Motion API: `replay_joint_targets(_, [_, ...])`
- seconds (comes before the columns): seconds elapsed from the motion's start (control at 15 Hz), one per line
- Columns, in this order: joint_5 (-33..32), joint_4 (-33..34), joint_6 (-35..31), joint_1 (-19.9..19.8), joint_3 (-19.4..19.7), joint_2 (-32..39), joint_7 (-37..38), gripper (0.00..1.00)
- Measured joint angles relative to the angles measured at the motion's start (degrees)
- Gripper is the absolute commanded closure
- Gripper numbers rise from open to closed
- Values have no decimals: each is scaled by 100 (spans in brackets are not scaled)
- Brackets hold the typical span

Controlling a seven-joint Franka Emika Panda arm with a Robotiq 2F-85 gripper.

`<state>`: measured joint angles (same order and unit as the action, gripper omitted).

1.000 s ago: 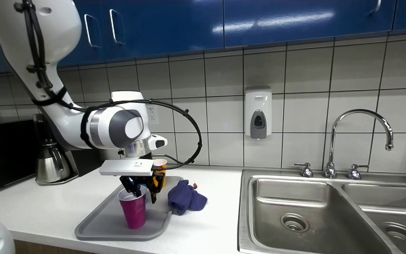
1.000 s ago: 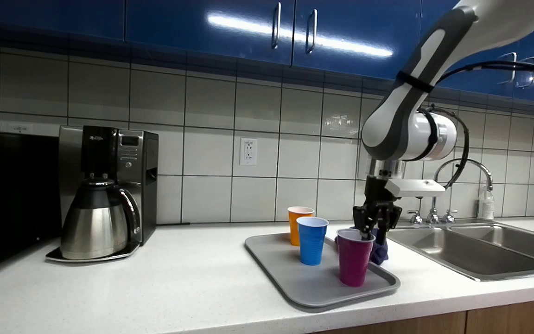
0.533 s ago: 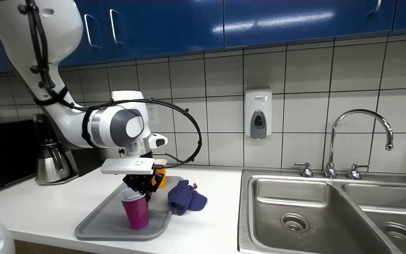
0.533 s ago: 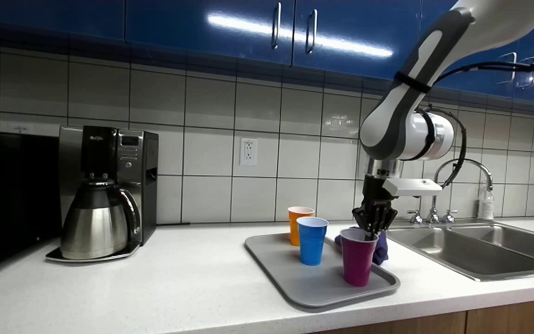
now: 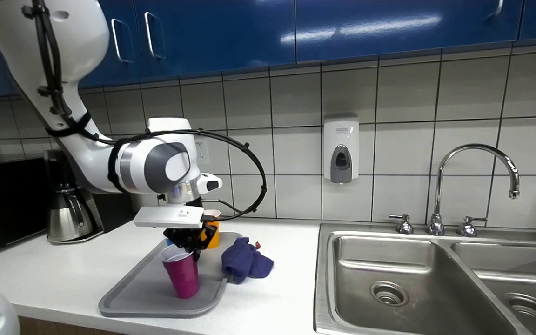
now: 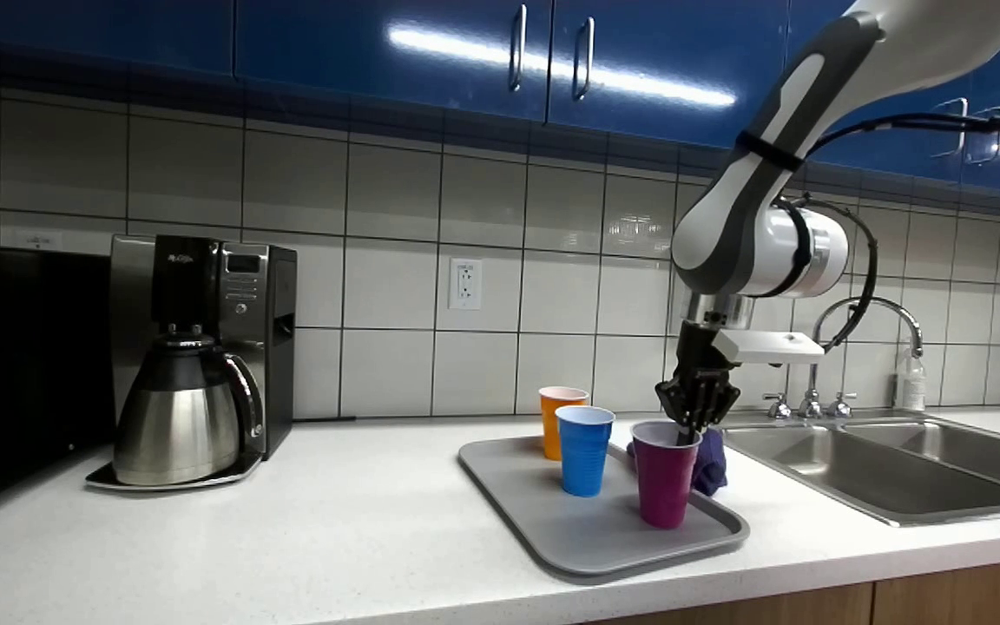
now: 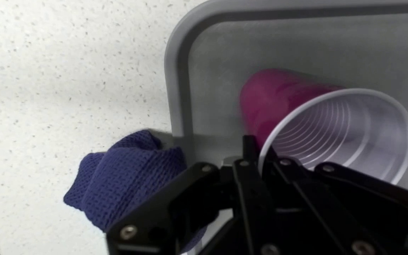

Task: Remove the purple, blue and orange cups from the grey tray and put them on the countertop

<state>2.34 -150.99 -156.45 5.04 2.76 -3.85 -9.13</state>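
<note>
The purple cup (image 5: 182, 278) is over the near end of the grey tray (image 5: 130, 298), leaning slightly in that exterior view; it also shows in an exterior view (image 6: 665, 486) and the wrist view (image 7: 271, 97). My gripper (image 7: 259, 150) is shut on its rim, one finger inside and one outside the wall. The cup's base seems just above the tray. The blue cup (image 6: 584, 456) stands upright mid-tray; in an exterior view (image 5: 169, 242) it is mostly hidden behind the gripper. The orange cup (image 6: 552, 431) stands upright at the tray's far end, partly behind the blue cup.
A crumpled dark blue cloth (image 5: 245, 260) lies against the tray's side, close to the gripper. The sink (image 5: 389, 265) is beyond it. A coffee maker (image 6: 205, 373) stands on the white countertop (image 6: 318, 529) on the tray's other side. The tiled wall is behind.
My gripper has closed on the purple cup's rim. The cup has shifted and tilted slightly, then risen a little. The blue and orange cups have not moved.
</note>
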Motion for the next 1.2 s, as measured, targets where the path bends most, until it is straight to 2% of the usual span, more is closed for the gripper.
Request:
replay_joint_targets(0.53, [53,-31,-8,-188,33,-438,-19,99])
replay_joint_targets(1.2, [-356,-331,71,-888,374,-993,-19,99])
